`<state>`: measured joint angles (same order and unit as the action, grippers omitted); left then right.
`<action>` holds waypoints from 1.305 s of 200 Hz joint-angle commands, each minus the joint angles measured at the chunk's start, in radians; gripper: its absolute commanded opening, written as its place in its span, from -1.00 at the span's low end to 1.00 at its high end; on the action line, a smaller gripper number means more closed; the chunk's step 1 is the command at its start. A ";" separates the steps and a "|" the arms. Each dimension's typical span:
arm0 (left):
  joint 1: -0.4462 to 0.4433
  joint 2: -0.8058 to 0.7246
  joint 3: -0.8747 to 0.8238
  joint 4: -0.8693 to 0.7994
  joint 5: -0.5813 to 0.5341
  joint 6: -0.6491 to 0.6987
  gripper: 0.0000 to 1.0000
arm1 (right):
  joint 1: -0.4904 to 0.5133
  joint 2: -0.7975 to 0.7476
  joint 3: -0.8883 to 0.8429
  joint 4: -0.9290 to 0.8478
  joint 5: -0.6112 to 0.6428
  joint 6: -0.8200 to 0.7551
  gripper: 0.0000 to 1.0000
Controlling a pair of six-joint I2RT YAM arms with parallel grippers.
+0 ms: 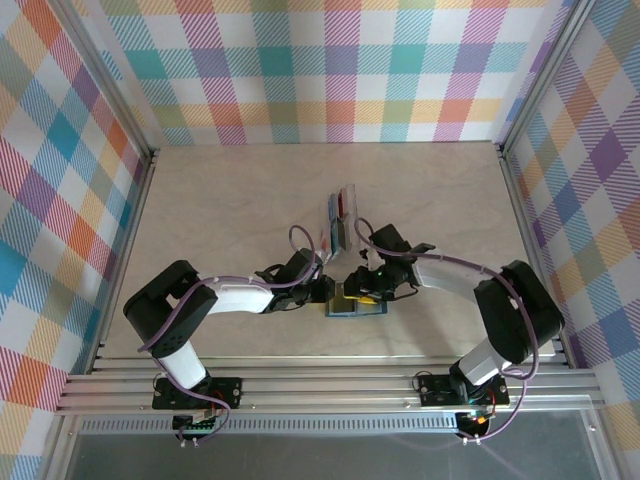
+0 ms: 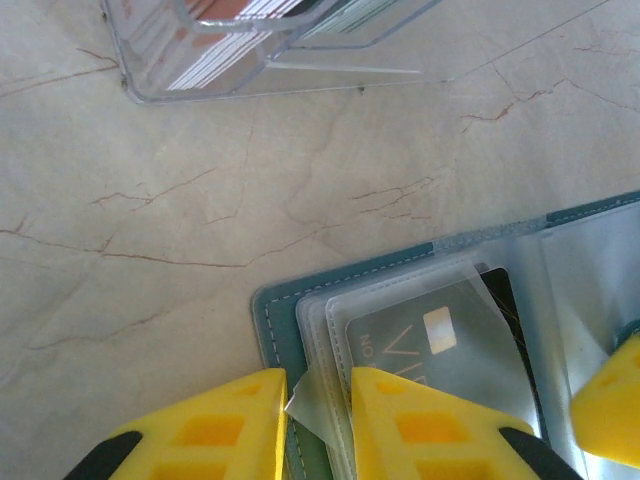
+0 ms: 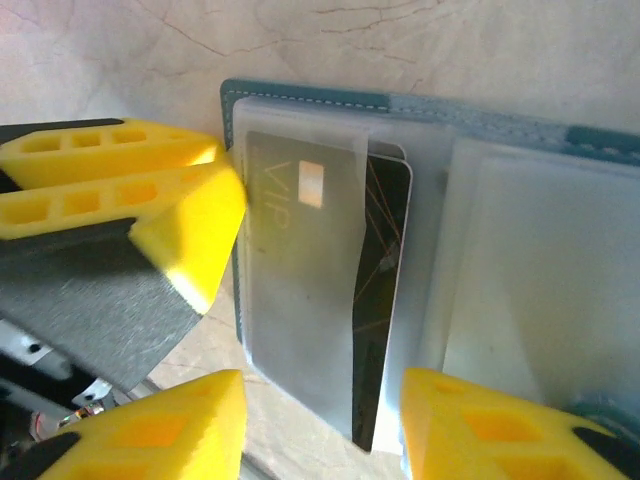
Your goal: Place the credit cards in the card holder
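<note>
The card holder [image 1: 356,306] lies open on the table, a teal cover [image 2: 275,320] with clear sleeves [image 3: 520,270]. A black card [image 3: 300,270] sits inside a sleeve on the left page, also seen from the left wrist [image 2: 440,340]. The card's right side sticks out of the sleeve. My left gripper [image 2: 318,412] is at the holder's corner, nearly shut on a lifted corner of clear sleeve. My right gripper [image 3: 340,428] is open, its fingers either side of the card's lower end and not touching it.
A clear plastic tray [image 1: 340,215] holding more cards stands just beyond the holder, its corner visible from the left wrist [image 2: 250,50]. Both grippers [image 1: 328,290] [image 1: 364,296] crowd over the holder. Plaid walls enclose the table on three sides.
</note>
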<state>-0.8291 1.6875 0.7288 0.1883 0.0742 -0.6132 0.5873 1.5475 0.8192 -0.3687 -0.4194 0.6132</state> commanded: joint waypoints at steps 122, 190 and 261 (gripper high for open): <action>-0.022 0.041 -0.029 -0.129 0.022 0.000 -0.52 | 0.088 -0.085 0.085 -0.304 0.523 -0.069 0.27; -0.022 0.046 -0.027 -0.133 0.022 0.000 -0.52 | 0.172 0.005 0.120 -0.343 0.706 -0.017 0.29; -0.023 0.045 -0.030 -0.130 0.023 -0.003 -0.52 | 0.172 -0.076 0.097 -0.366 0.757 -0.014 -0.45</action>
<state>-0.8291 1.6886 0.7296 0.1875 0.0731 -0.6132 0.7544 1.4765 0.9161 -0.6971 0.3088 0.5930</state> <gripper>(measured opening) 0.238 0.345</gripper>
